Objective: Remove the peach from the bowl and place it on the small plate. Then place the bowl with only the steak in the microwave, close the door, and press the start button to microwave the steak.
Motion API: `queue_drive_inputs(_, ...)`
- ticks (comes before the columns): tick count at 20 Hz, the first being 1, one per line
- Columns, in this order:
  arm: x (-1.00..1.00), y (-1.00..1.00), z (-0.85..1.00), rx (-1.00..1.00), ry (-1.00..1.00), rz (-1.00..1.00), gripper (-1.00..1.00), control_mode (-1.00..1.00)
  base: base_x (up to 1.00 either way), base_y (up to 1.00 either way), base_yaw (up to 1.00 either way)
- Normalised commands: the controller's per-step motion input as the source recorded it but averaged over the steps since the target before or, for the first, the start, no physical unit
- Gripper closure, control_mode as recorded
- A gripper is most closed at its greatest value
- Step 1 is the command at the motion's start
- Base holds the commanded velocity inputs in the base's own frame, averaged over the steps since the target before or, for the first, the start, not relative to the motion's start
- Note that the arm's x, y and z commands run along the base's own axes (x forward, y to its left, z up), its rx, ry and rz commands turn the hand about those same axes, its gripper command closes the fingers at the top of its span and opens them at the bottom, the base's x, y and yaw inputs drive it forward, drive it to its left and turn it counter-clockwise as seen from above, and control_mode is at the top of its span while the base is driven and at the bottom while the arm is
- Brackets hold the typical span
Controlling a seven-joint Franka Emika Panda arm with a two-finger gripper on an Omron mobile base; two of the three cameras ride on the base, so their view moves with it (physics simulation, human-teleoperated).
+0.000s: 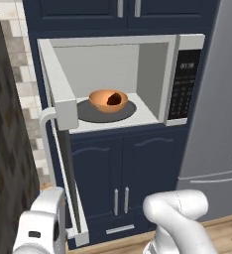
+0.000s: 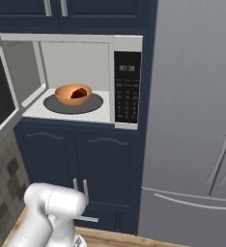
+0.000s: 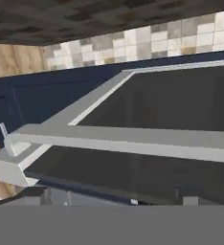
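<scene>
Nearest in both base views is the white arm [image 1: 180,218], its rounded joints filling the lower edge of each frame: lower right and lower left corner in the left base view, lower left in the right base view. The gripper's fingertips barely rise at the bottom of the hand view, dim and half lost against the dark surface, so I cannot tell whether the jaws stand wide or narrow, and nothing shows between them. Just beyond them in that view, the open microwave door [image 3: 147,124] spreads across the frame, its dark glass panel framed in pale grey and its long handle bar [image 3: 123,139] running from the left edge to the right across the middle. In the left base view the same door [image 1: 58,149] stands swung out on the left side of the frame, seen nearly edge-on. Behind it, in the upper middle, the microwave [image 1: 180,79] sits open between navy cabinets [image 1: 120,168], its keypad and display on the right side. Inside, the orange bowl [image 1: 108,100] rests upright on the dark round turntable [image 1: 90,113], a dark piece of steak [image 1: 114,99] visible within it; the right base view shows the bowl [image 2: 73,94] at left of centre. A grey refrigerator [image 2: 192,120] fills the right of both base views.
</scene>
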Motion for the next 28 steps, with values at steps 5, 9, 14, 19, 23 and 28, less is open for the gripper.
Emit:
queue_drive_inputs(5,1.00,0.89,-0.55,-0.27,0.00,0.09,-1.00,-1.00,0.00,0.00,0.00)
queue_drive_inputs(9,0.71,0.80,-0.44,-0.25,-0.05,0.02,-1.00,-1.00,0.00,0.00,0.00)
queue_drive_inputs(14,-0.03,0.75,-0.29,-0.31,-0.21,0.00,-1.00,-1.00,0.00,0.00,0.00)
queue_drive_inputs(19,0.90,0.22,-0.23,-0.11,0.00,-0.02,-1.00,-1.00,0.00,0.00,0.00)
queue_drive_inputs(23,1.00,-0.13,-0.19,-0.06,0.10,-0.07,-1.00,-1.00,0.00,0.00,0.00)
queue_drive_inputs(28,0.19,-0.94,-0.05,0.01,0.05,-0.09,-1.00,-1.00,0.00,0.00,0.00)
